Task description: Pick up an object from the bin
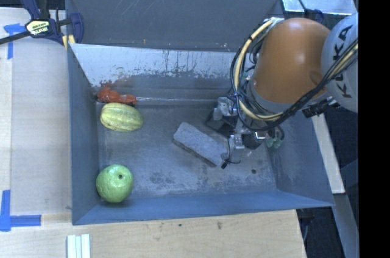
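Note:
A grey rectangular block (pixel 196 142) lies slanted on the bin floor, a little right of the middle. My gripper (pixel 226 158) hangs just at the block's right end, low over the floor, mostly hidden under the arm's orange cover and cables. A thin dark wire with a small black end hangs beside the block's lower right corner. Nothing shows between the fingers.
A yellow-green ribbed squash-like fruit (pixel 121 117) lies at the left, with a small red thing (pixel 113 95) just behind it by the back wall. A green apple (pixel 114 183) sits in the front left corner. A small green thing (pixel 277 142) peeks out under the arm.

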Robot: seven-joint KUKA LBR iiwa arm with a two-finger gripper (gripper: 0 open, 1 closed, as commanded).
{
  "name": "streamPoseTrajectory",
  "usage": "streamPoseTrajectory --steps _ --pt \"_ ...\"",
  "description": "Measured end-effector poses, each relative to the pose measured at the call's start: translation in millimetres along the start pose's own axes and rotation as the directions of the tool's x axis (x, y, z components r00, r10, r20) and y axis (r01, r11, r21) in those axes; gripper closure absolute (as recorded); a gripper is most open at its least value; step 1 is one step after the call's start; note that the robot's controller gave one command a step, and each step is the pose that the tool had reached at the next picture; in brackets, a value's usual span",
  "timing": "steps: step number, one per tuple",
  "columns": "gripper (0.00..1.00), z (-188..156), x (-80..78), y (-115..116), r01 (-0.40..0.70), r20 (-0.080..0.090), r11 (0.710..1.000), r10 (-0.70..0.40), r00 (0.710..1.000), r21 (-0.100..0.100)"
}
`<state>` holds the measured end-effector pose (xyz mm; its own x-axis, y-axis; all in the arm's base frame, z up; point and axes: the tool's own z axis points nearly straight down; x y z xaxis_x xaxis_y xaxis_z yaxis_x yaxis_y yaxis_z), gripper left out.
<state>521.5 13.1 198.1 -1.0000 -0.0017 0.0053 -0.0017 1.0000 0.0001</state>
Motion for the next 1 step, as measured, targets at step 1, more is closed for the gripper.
streamPoseTrajectory --steps 1 --pt "0.00 -4.5 -1.6 0.0 0.000 0.009 1.000 0.000 1.000 0.000"
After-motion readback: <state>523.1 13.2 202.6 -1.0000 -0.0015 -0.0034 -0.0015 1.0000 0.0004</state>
